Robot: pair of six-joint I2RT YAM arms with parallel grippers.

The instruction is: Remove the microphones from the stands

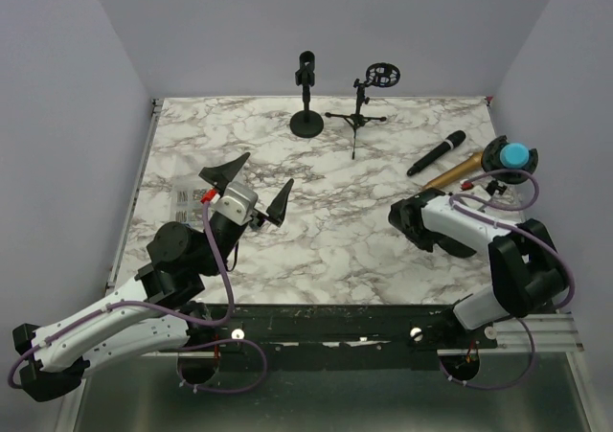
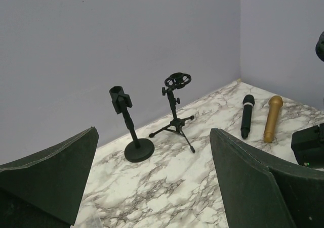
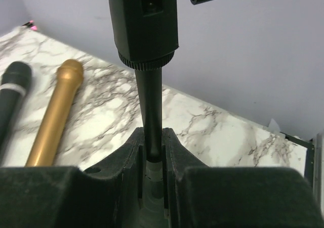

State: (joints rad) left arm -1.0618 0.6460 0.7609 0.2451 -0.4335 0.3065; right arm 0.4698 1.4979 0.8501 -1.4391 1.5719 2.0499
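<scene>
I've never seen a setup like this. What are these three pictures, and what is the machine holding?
Two robot arms are bolted to the near edge of a marble table. One picture looks down from above; the other two come from cameras on each wrist.

The left gripper is open and empty. The right gripper is shut on the thin post of a stand at the table's right side, which carries a blue-topped microphone.

Lying loose beside it are a black microphone and a gold microphone. At the back stand a round-base stand and a tripod stand, both without microphones.
</scene>
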